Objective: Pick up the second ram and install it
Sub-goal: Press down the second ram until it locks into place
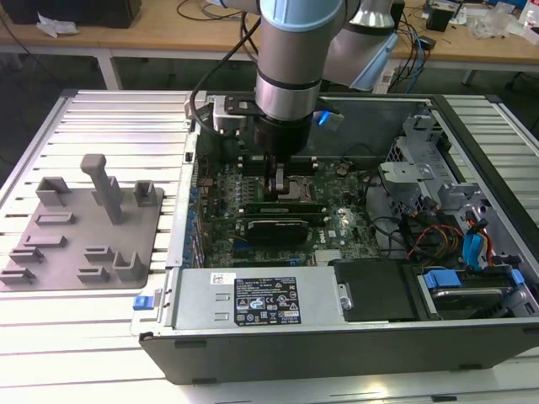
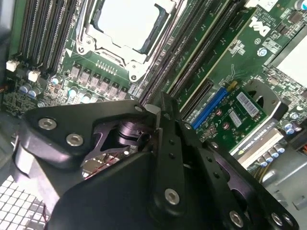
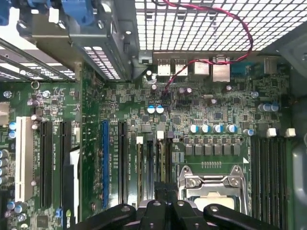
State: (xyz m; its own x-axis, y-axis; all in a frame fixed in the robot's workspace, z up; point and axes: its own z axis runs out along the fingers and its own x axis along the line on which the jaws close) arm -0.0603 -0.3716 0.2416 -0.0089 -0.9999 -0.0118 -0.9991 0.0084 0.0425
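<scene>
The gripper [image 1: 280, 181] hangs low over the motherboard [image 1: 337, 220], shut and empty, beside the processor socket [image 3: 213, 184].

An open computer case [image 1: 253, 353] is lying on a white slatted table [image 1: 101, 118], showing a green motherboard [image 1: 337, 227] with a silver processor socket [image 2: 127, 28] near its middle. A blue expansion slot [image 3: 105, 163] is standing among black ones in the first wrist view. A grey power supply [image 1: 261, 299] is sitting along the case's near edge. A grey fixture tray [image 1: 84, 231] is resting on the table towards the exterior view's left. Red cables [image 3: 211, 28] are trailing across the perforated case wall
</scene>
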